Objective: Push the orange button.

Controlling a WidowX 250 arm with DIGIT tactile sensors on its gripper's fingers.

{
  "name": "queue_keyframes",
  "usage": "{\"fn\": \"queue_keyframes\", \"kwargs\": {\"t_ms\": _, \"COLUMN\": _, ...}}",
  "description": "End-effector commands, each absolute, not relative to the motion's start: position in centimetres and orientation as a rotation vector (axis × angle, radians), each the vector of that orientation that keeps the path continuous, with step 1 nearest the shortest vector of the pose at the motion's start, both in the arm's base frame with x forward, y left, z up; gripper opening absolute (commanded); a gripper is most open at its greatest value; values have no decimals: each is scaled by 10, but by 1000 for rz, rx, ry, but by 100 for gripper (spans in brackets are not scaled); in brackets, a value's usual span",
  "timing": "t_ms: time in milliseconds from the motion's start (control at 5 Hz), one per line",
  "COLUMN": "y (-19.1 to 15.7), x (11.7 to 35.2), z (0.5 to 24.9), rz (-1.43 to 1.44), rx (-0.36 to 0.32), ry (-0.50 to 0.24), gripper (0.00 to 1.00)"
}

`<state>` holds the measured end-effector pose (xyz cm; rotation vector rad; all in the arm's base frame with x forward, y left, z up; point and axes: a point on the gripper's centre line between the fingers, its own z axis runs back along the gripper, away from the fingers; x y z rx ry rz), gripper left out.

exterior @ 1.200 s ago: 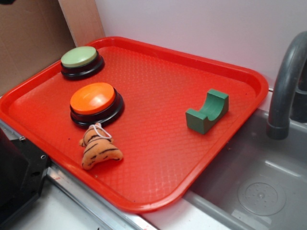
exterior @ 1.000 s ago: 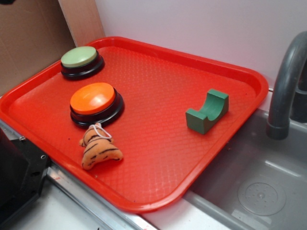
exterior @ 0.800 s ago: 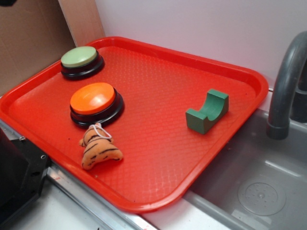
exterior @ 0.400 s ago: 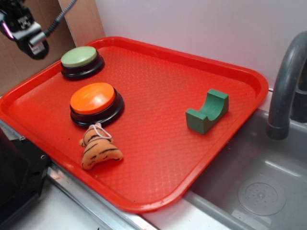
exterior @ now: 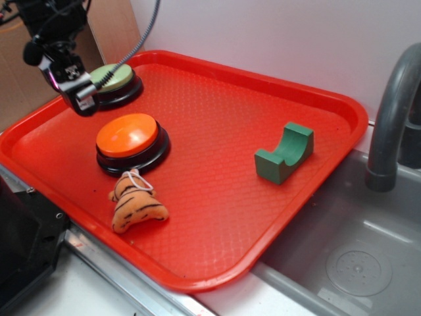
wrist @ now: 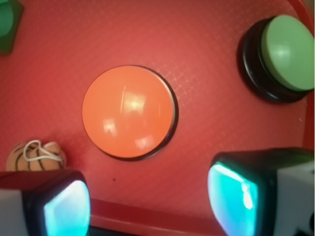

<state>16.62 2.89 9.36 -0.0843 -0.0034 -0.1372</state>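
Orange button (exterior: 127, 134) sits left-centre of the red tray (exterior: 217, 197), untouched, dome clear. Going left to right in the exterior view: gripper (exterior: 77, 97) at upper left, above the tray's left edge, partly overlapping the green button (exterior: 112, 78) behind it; orange button just right and below of it; plush tiger (exterior: 135, 203) just beside the button's near side; green block (exterior: 285, 153) well apart at centre-right; grey faucet (exterior: 392, 112) at the right edge.

Wrist view: orange button (wrist: 127, 111) centre-left of frame, green button (wrist: 287, 51) upper right, tiger (wrist: 35, 155) lower left. Both fingers (wrist: 59, 206) at the bottom corners, spread wide, nothing between them — jaws released.

Judgement: approach stage, no contact yet. Gripper is off to the side, not over the dome. To do it well:
- translate until the dome is centred under the gripper
- pinching the fingers together first may give one solid contact point
- descend straight onto the dome's middle; off-centre risks sliding off the gloss
- stay clear of the green button and the tiger
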Motion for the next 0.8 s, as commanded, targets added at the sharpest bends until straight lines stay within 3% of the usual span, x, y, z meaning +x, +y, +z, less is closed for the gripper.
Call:
{"fn": "queue_keyframes", "kwargs": {"t_ms": 0, "y": 22, "x": 191, "z": 70, "rz": -169, "rx": -33, "ry": 5, "gripper": 100}}
{"fn": "queue_keyframes", "kwargs": {"t_ms": 600, "y": 11, "x": 196, "z": 53, "rz": -217, "rx": -46, "ry": 20, "gripper": 100}}
